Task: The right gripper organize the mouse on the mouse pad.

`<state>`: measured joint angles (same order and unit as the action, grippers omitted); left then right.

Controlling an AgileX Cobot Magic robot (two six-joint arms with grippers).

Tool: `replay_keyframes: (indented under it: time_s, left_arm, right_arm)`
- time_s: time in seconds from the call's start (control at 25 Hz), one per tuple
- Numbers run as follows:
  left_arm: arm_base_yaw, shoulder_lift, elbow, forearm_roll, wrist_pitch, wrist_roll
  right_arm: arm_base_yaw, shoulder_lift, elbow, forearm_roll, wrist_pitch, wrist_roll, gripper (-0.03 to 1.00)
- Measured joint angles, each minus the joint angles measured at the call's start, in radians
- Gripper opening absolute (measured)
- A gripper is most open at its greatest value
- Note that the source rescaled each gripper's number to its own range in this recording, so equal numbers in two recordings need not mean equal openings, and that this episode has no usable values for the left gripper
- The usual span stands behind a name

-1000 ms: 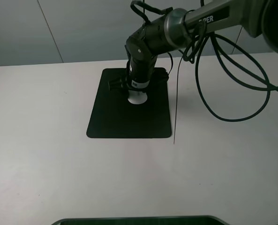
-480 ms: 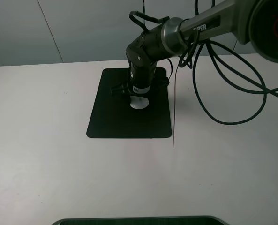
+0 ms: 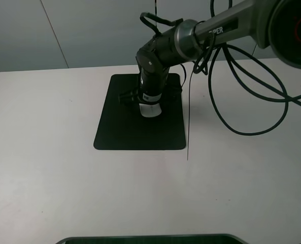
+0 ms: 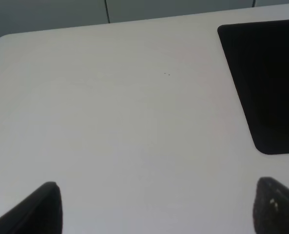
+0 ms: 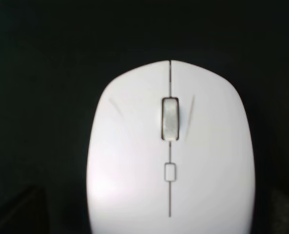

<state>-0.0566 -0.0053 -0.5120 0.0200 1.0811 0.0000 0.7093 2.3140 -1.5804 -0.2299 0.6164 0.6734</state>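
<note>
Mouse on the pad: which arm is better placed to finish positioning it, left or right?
Right. The right gripper is directly over the mouse on the mouse pad; the left gripper hangs open over the table, beside the pad.

White mouse (image 3: 151, 111) on black mouse pad (image 3: 121, 129), right hand (image 3: 149, 100) directly above it

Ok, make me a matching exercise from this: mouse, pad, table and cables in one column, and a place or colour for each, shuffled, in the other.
Things:
1. mouse
2. pad
3. table
4. cables

Descriptions:
A. black rectangle
B. hanging in loops on the right of the high view
C. white, lying on the pad
D. pale surface under the pad

Pairs: 1-C, 2-A, 3-D, 4-B.
</note>
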Motion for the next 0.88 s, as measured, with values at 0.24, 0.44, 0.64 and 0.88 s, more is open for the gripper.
replay_keyframes:
  time_s: [0.24,0.44,0.64,0.88]
  left_arm:
    - [0.000,0.000,0.000,0.000,0.000,0.000]
    - [0.000,0.000,0.000,0.000,0.000,0.000]
    - [0.000,0.000,0.000,0.000,0.000,0.000]
    - [0.000,0.000,0.000,0.000,0.000,0.000]
  right_arm:
    - [0.000,-0.054,0.000,0.011,-0.002,0.000,0.99]
    - [0.000,-0.151,-0.004,0.035,0.050,-0.036,0.99]
    - [-0.014,-0.262,0.076,0.148,0.080,-0.111,0.99]
    - [-0.141,-0.422,0.335,0.185,0.056,-0.155,0.99]
